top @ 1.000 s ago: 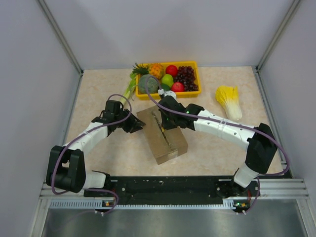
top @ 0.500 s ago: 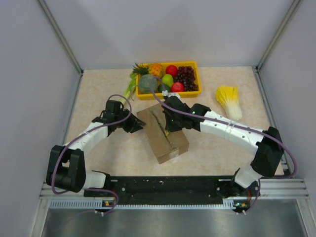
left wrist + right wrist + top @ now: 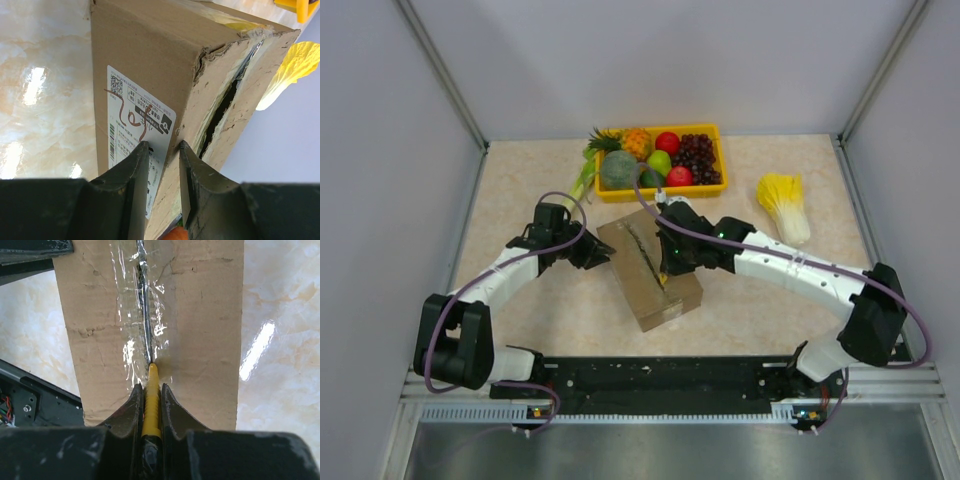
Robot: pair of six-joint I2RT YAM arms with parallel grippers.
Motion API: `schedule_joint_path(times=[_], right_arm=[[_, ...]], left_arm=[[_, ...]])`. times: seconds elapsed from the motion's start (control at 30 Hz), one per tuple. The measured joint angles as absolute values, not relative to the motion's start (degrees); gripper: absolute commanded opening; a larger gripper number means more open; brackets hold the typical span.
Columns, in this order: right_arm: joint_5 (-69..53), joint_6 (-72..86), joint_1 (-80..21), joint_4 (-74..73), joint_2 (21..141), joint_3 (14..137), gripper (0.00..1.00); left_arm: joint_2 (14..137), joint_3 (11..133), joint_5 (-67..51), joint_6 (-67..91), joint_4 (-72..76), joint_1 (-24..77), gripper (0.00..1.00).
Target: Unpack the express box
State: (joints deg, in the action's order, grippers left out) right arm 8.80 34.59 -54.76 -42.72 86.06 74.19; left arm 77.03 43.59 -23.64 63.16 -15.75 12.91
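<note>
Cardboard, stiff but probably light and skiddy: left pincer (image 3: pixel 163 146) straddles a corner of the express box (image 3: pixel 650 295), whether clamped I cannot tell; right pincer (image 3: pixel 150 387) pinches a yellow cutter (image 3: pixel 151 405) at the seam.

Tabletop (image 3: pixel 520 185): beige, marbled, bare around the arms.
Express box (image 3: pixel 645 298): brown carton at the centre, lying askew, with a dark slit running along its top seam.
Left hand (image 3: pixel 602 252): against the box's left side, near the far corner. Its finger spread is small.
Right hand (image 3: pixel 667 272): down on the box top, over the seam.
Yellow tray (image 3: pixel 723 160): at the far edge, just beyond the box, heaped with fruit (image 3: pixel 668 142).
Cabbage (image 3: pixel 783 205): right of the tray, well apart from the box.
</note>
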Motion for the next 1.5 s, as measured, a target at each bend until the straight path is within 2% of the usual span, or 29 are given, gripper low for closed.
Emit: schedule_joint_path(times=[1.5], right_arm=[[5.8, 36.9, -54.7, -43.6, 77.6, 68.2, 0.0]], left_arm=[[77.0, 43.5, -23.6, 63.5, -15.6, 12.9, 0.16]])
